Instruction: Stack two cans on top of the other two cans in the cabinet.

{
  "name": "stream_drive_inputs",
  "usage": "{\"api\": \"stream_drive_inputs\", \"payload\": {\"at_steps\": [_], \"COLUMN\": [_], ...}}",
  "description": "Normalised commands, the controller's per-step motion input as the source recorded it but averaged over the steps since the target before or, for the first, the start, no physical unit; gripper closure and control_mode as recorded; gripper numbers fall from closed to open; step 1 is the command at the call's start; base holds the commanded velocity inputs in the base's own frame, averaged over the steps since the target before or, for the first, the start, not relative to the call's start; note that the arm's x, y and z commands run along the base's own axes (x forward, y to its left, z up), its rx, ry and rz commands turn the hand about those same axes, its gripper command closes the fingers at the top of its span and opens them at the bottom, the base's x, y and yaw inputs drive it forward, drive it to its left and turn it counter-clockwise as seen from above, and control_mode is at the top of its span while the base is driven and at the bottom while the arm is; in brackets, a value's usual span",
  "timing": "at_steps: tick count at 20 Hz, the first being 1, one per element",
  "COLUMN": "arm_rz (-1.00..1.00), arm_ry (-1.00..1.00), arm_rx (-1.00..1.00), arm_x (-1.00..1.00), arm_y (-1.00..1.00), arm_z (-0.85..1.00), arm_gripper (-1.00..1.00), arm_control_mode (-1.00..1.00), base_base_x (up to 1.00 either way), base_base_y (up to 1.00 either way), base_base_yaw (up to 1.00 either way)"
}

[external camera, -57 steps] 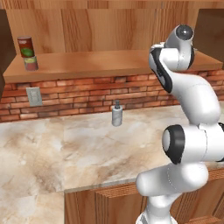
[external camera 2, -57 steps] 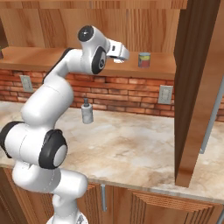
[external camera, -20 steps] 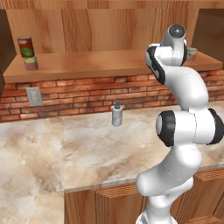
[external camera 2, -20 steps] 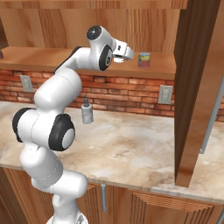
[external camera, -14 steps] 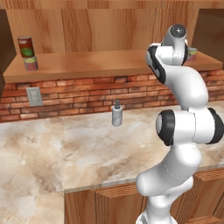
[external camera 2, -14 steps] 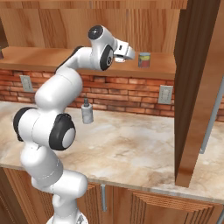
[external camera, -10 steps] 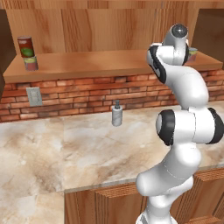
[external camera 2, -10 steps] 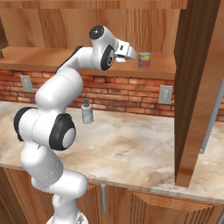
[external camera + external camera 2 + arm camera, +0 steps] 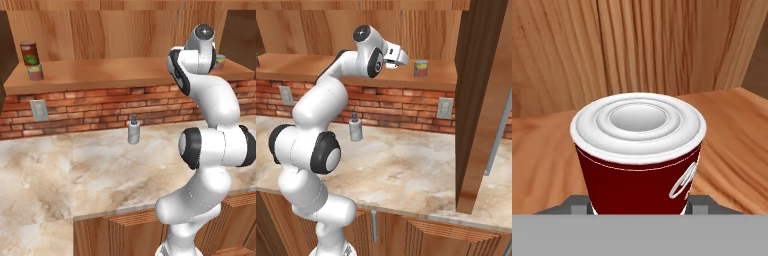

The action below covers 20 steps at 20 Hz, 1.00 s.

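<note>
In the hand view a red can (image 9: pixel 639 170) with a pale lid and white script is held upright just above the cabinet (image 9: pixel 542 150) shelf, and my gripper (image 9: pixel 640 205) is shut on its sides. From the right base view, the gripper (image 9: pixel 405 61) reaches over the shelf, its white hand hiding that can. Just to its right stands a pale grey-green can (image 9: pixel 420 68) with a red label, which peeks out behind the arm in the left base view (image 9: pixel 219 61). At the shelf's far left, a dark red-brown can (image 9: pixel 30 53) sits on another pale can (image 9: pixel 35 72).
A grey pump bottle (image 9: pixel 133 131) stands on the marble counter (image 9: pixel 75 170) against the brick wall below the shelf. A tall wooden panel (image 9: pixel 478 100) closes the cabinet on the right. Wall outlets (image 9: pixel 444 107) sit in the brickwork.
The jaws have shut on the red can within the last second. The arm has begun to lift it, and the other cans stand where they were.
</note>
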Motion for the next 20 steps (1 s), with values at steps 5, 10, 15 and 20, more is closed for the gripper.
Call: {"api": "stream_drive_inputs", "payload": {"at_steps": [5,10,15,20], "arm_rz": [-0.04,-0.11,-0.07,-0.08], "arm_ry": [-0.02,-0.08,-0.02,0.00], "arm_rx": [0.00,0.00,0.00,0.00], "arm_x": [-0.14,-0.11,-0.10,-0.01], "arm_y": [-0.04,-0.05,-0.10,-0.22], "arm_z": [0.21,0.21,0.16,0.11], "arm_gripper": [1.00,1.00,1.00,1.00], "arm_control_mode": [-1.00,-1.00,-1.00,-1.00], "base_base_x": [0.00,0.00,0.00,0.00], "base_base_y": [0.00,0.00,0.00,0.00], "base_base_yaw": [0.00,0.00,0.00,0.00]}}
